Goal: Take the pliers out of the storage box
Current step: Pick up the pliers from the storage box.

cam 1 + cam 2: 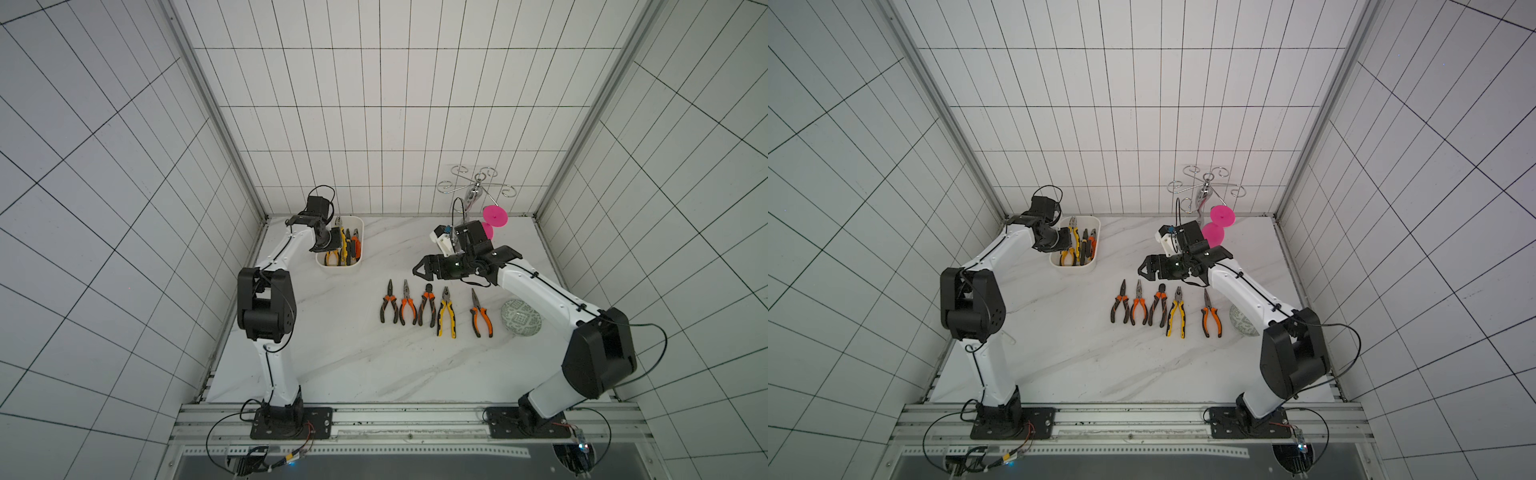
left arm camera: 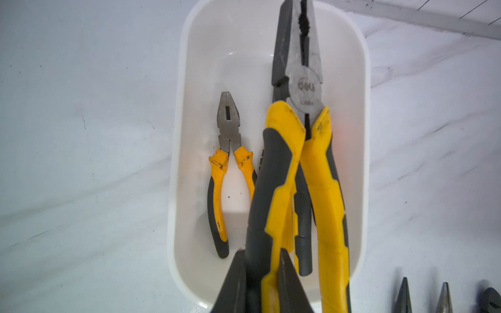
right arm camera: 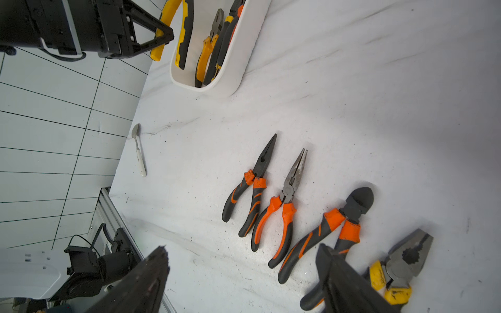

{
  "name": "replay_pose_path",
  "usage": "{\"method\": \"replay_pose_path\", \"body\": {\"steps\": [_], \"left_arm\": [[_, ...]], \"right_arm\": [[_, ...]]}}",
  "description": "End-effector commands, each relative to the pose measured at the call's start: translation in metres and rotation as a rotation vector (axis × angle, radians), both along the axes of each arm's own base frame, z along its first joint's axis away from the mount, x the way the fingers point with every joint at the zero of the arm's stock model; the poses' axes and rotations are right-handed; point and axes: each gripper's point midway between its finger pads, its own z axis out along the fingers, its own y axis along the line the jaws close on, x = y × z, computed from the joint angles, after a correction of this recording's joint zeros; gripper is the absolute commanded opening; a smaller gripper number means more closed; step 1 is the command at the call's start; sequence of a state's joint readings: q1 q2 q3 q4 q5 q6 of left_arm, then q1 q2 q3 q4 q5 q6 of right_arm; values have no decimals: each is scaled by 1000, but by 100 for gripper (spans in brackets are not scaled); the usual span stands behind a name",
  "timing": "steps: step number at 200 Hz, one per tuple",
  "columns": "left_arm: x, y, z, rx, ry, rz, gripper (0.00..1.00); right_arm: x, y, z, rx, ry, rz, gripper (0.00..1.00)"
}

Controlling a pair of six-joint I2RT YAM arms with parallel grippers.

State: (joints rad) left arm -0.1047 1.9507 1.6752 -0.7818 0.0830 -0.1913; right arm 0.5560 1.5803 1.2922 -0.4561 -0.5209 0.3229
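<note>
1. Over the white plastic storage box (image 2: 179, 168) at the table's far left, my left gripper (image 2: 261, 281) is pressed tight on one handle of the large yellow-and-black combination pliers (image 2: 305, 86). Nothing else is pinched.
2. That tool hangs above the box floor with its grey steel nose pointing at the box's far end and its second handle free beside the pinched one. Whether the nose clears the far wall I cannot tell.
3. A one-handle hold lets the tool pivot, so I judge the lift should go straight up and slowly. It can travel sideways once the nose is over the rim.
4. Below it, a smaller yellow-handled pliers (image 2: 229, 168) lies flat on the box floor, and an orange-handled pair (image 1: 356, 243) lies along the side nearer the table's middle. The loose handle could hook either.
5. My right gripper (image 1: 419, 272) is spread and empty, hovering just beyond the row of five pliers (image 1: 427, 295) laid out on the table, well apart from the box.
6. Everything rests on a smooth white marble-patterned tabletop (image 1: 332, 365) with grey veins. A round green patterned disc (image 1: 521, 322) sits beside the row, and a white-handled spoon (image 3: 138, 151) lies near the left edge.
7. White tiled walls with dark grid lines close in three sides. A chrome wire stand (image 1: 478, 185) and a pink plastic piece (image 1: 494, 216) occupy the far right corner.
</note>
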Motion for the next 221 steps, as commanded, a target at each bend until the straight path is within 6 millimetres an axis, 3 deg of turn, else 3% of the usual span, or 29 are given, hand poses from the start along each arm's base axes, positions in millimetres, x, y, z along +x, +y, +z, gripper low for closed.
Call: {"method": "replay_pose_path", "body": {"steps": [1,47,89,147,180,191,221], "left_arm": [[3,-15,42,-85,-152,-57,0],[-35,-44,78,-282,-293,-135,0],[-80,-70,103,-334,-428,-189,0],[-144,-111,111,-405,-451,-268,0],[-163,-124,114,-483,-435,-251,0],[-166,-127,113,-497,-431,-251,0],[-167,-127,113,-515,-419,-224,0]], "right_arm": [[5,9,39,97,-57,-5,87],[10,29,62,224,-40,-25,85],[13,54,76,298,-28,-40,84],[14,91,87,392,7,-38,80],[3,105,83,401,32,-2,70],[-3,110,84,419,44,19,62],[-17,117,79,447,79,53,53]]}}
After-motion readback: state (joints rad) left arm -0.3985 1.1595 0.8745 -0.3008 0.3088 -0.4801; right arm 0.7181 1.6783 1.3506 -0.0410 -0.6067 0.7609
